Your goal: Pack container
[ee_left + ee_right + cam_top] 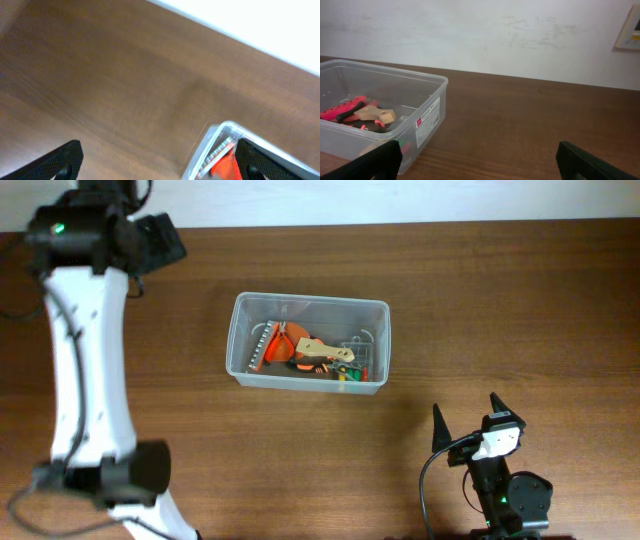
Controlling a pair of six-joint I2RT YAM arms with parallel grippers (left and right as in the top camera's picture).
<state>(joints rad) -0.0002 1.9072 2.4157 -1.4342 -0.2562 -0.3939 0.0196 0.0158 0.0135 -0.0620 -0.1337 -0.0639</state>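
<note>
The container (236, 330) is a large clear plastic tub in the middle of the wooden table. Inside it lie an orange-red tool (283, 346), a tan wooden-handled tool (326, 352) and some small green and red pieces. My left gripper (158, 238) hangs open at the far left, well away from the tub. The left wrist view shows that gripper (157, 165) open over bare wood, with the container's corner (220, 134) by its right finger. My right gripper (467, 416) stands open near the front edge, right of the tub. In the right wrist view this gripper (480, 165) is empty and the container (427, 107) sits at the left.
A white wall (480, 35) runs behind the table's far edge. A framed panel (631, 27) hangs on it at the upper right. The left arm's white links (85, 350) stretch along the table's left side.
</note>
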